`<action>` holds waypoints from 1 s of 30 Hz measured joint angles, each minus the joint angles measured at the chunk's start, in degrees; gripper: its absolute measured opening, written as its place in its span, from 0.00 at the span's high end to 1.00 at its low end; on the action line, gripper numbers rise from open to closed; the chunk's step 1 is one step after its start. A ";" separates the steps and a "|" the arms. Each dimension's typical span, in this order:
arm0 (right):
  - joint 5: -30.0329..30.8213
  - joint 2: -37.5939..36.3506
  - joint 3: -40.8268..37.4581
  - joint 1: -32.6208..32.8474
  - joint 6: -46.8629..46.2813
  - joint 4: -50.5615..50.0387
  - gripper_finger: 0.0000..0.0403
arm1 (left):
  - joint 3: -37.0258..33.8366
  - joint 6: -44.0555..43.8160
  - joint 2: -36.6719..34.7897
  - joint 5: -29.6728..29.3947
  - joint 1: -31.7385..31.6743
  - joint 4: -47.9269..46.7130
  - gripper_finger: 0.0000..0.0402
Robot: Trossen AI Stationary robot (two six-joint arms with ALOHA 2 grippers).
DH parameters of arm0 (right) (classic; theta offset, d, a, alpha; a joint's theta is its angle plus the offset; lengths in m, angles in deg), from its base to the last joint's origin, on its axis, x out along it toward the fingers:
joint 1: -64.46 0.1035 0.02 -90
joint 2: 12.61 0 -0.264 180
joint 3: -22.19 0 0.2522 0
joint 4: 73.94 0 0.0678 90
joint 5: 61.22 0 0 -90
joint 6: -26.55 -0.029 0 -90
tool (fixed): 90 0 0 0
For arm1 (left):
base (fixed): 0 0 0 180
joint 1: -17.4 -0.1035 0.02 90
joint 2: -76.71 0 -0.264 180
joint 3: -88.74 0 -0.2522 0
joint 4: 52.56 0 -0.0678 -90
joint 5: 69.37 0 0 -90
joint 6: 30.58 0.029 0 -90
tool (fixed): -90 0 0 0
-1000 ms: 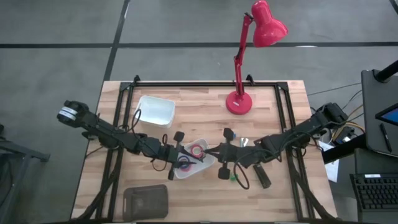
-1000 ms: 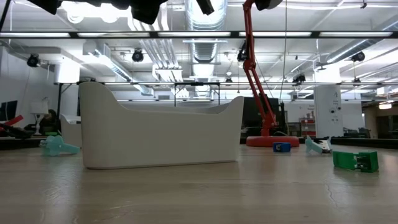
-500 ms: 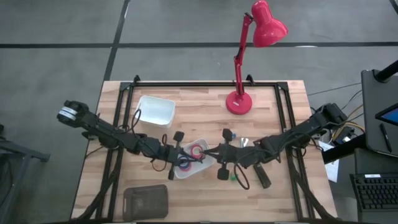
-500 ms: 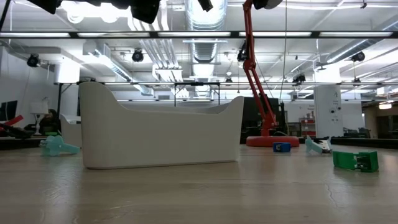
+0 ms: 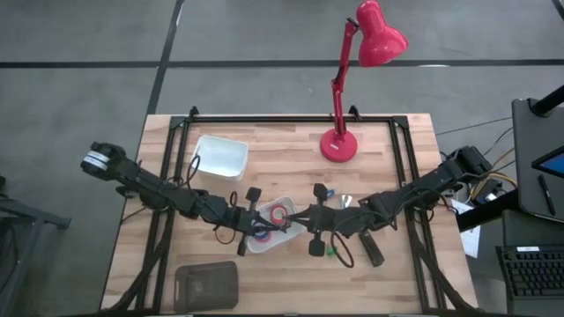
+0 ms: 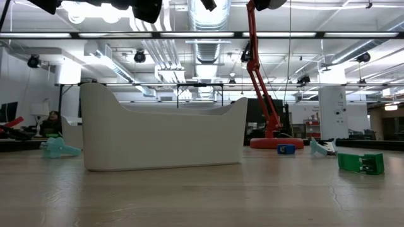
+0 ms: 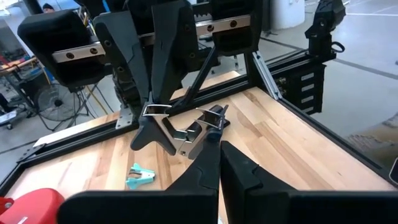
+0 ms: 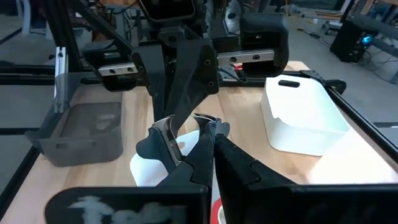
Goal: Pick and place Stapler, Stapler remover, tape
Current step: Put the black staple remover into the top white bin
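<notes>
My two grippers meet nose to nose over the middle of the counter (image 5: 291,150), the left gripper (image 5: 258,231) hanging above the small white tray (image 5: 295,236) and the right gripper (image 5: 310,217) just beside it at the tray's right edge; both pairs of jaws are closed on a metal-jawed staple remover. A red tape roll (image 5: 279,212) lies in that tray, a green piece (image 5: 330,251) sits on the wood just near of my right jaws, the black stapler (image 5: 373,249) lies a little further right, and a teal staple remover (image 7: 140,176) shows on the wood in my left wrist view. The worry I have is the crowding: with the arms this close, a swing of either one could knock the other or clip the tray rim and shove it. I also judge that, shut as they are, my right jaws must spread to release the staple remover, while the left ones keep hold of it.
</notes>
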 joint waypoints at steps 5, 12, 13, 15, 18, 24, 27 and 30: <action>-1.32 0.00 0.00 0.14 -0.26 -0.29 0.95 | 0.00 0.14 -0.02 -0.02 0.00 -0.36 1.00; -1.50 0.00 0.00 0.36 -1.40 -0.29 0.76 | 0.00 0.25 -0.04 -0.03 -0.03 -0.33 1.00; -1.48 0.00 0.00 0.39 -1.38 -0.29 0.73 | 0.00 0.25 -0.04 0.19 -0.04 -0.33 1.00; -1.46 0.00 0.01 0.40 -1.27 -0.28 0.66 | 0.00 0.25 -0.04 0.62 -0.04 -0.40 1.00; -1.45 -0.02 0.02 0.67 -0.55 -0.31 0.57 | 0.00 0.23 -0.29 0.74 -0.04 -1.15 1.00; -1.30 -0.46 0.04 0.92 -0.38 -0.28 0.46 | 0.00 0.23 -0.33 0.88 -0.04 -1.86 1.00; -1.24 -0.98 0.04 0.92 0.38 -0.29 0.43 | 0.00 0.25 -0.33 0.22 -0.04 -2.89 1.00; -1.11 -1.85 0.07 1.01 1.03 -0.83 0.41 | 0.00 0.52 -0.39 -3.77 -0.04 -4.18 1.00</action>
